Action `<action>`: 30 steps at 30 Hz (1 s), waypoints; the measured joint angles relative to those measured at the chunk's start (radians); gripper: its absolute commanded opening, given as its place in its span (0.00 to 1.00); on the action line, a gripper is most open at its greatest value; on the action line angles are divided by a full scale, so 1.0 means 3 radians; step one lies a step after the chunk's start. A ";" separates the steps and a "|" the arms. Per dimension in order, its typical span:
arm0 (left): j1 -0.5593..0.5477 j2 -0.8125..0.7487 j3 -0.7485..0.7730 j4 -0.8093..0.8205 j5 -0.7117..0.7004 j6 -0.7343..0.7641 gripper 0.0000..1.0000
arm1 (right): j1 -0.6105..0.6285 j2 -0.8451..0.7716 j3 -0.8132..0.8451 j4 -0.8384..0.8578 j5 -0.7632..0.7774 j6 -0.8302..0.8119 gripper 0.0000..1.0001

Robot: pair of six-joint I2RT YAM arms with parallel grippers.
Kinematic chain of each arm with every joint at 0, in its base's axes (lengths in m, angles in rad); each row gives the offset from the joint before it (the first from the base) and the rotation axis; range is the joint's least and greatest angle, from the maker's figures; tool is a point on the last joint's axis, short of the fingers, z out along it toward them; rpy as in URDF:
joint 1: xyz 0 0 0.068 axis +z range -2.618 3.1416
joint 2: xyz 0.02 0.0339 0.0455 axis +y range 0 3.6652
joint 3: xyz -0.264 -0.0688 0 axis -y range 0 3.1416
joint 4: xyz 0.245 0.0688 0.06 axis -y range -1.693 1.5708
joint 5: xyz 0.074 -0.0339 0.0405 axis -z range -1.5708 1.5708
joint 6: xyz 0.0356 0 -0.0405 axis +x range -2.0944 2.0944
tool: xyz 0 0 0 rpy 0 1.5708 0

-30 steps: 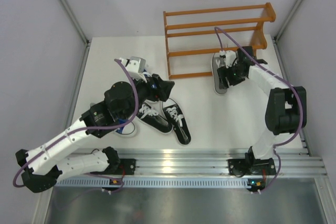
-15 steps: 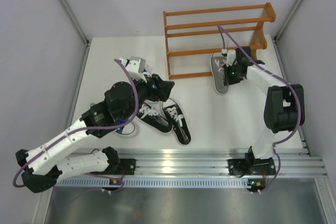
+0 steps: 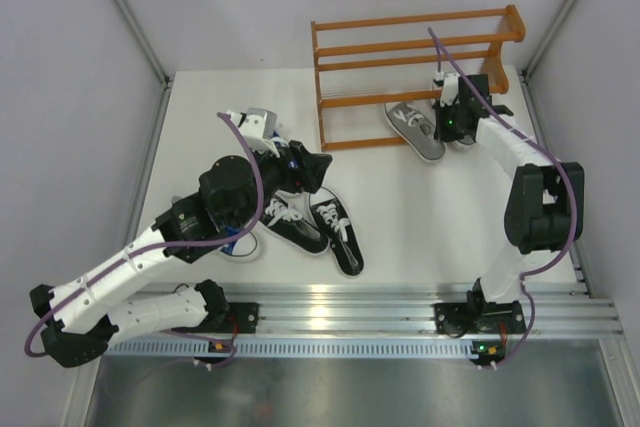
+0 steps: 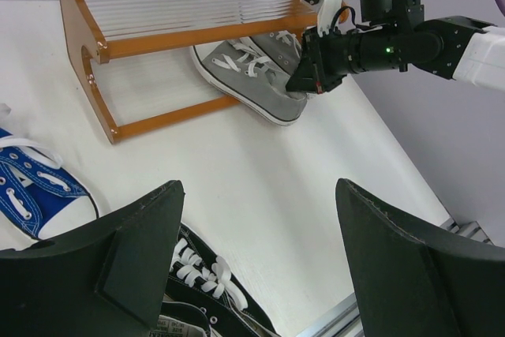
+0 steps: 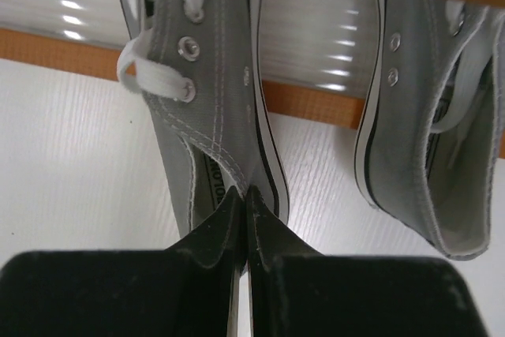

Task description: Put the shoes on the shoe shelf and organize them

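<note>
My right gripper is shut on the side wall of a grey shoe, near its heel. That shoe lies slanted at the foot of the orange-brown shoe shelf, with its toe across the lowest front rail. A second grey shoe sits just to its right under the same tier. My left gripper hangs open and holds nothing, above two black shoes. One blue shoe lies to its left, and another blue shoe shows under the left arm.
The shelf's upper tiers hold nothing. The right arm reaches across in front of the shelf's right end. Grey walls close in the table on both sides, and a metal rail runs along the near edge.
My right gripper has shut on the grey shoe and carried it back toward the shelf, swinging its toe leftward. The left arm has not moved.
</note>
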 measured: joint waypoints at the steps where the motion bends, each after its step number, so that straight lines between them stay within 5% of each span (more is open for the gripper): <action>1: 0.0000 0.0000 0.0000 0.0000 0.0001 0.0000 0.83 | -0.0009 0.0009 0.0036 0.0024 0.0004 0.0004 0.00; 22: 0.0000 0.0010 0.0000 0.0001 0.0000 0.0001 0.83 | -0.0114 0.0042 -0.0202 0.0596 0.0107 0.0317 0.00; 26: 0.0000 0.0047 0.0000 0.0003 0.0000 0.0003 0.83 | -0.0141 0.0042 -0.0202 0.0605 0.0015 0.0235 0.31; 30: 0.0000 0.0074 0.0000 0.0005 0.0001 0.0003 0.83 | -0.0150 0.0024 -0.0206 0.0622 -0.0111 0.0084 0.50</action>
